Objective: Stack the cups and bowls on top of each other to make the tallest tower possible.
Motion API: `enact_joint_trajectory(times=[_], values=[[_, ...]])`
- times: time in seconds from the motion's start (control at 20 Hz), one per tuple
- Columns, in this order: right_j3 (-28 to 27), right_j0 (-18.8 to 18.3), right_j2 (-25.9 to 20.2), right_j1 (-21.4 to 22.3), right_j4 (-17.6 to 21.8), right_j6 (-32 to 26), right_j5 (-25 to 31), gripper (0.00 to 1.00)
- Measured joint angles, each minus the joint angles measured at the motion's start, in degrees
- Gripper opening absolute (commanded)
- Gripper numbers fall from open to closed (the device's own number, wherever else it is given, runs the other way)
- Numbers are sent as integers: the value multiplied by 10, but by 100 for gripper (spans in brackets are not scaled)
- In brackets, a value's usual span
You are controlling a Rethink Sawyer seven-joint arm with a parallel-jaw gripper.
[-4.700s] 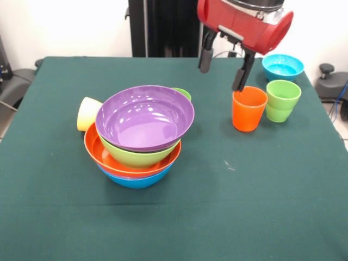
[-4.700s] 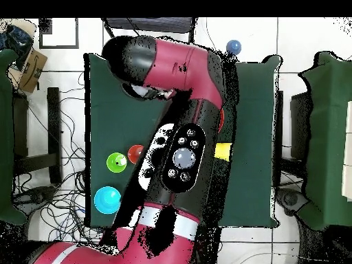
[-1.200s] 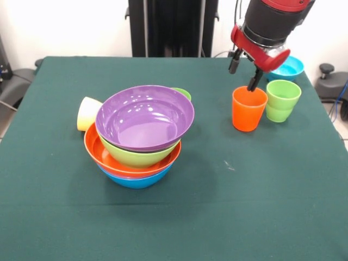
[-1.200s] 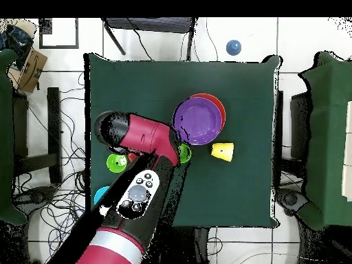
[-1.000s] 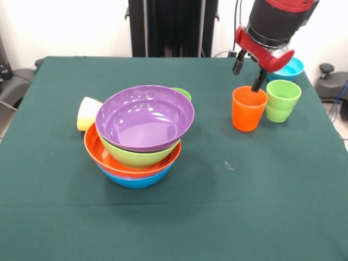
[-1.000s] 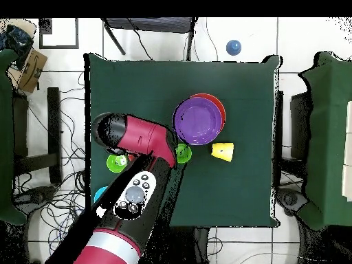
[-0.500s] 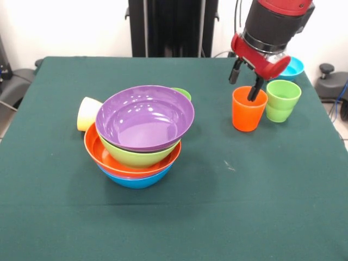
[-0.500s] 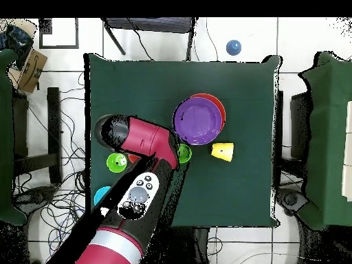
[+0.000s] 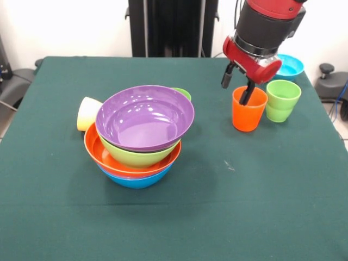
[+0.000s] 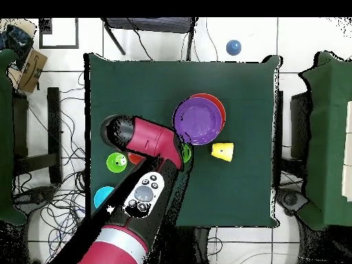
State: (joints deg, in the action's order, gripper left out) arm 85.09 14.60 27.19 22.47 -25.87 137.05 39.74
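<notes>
Pincer (image 9: 236, 89) is above the unlabelled orange cup's (image 9: 248, 111) rim, open.

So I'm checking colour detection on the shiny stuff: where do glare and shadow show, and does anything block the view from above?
Front view: white glare patches inside the purple bowl; a soft shadow lies under the bowl stack on the green cloth. Overhead view: the red arm covers most of the orange cup; the purple bowl shows unobstructed.

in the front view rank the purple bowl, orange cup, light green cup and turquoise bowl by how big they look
1. purple bowl, clearly largest
2. orange cup
3. light green cup, slightly smaller than the orange one

The turquoise bowl is partly hidden by the arm and sits farther away, so its place is unsure.
</notes>
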Motion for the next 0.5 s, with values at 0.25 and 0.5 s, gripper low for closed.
enact_joint_trajectory(times=[0.25,0.5], values=[[0,0,0,-10,0,0,0,100],[0,0,-7,-24,-4,0,-10,100]])
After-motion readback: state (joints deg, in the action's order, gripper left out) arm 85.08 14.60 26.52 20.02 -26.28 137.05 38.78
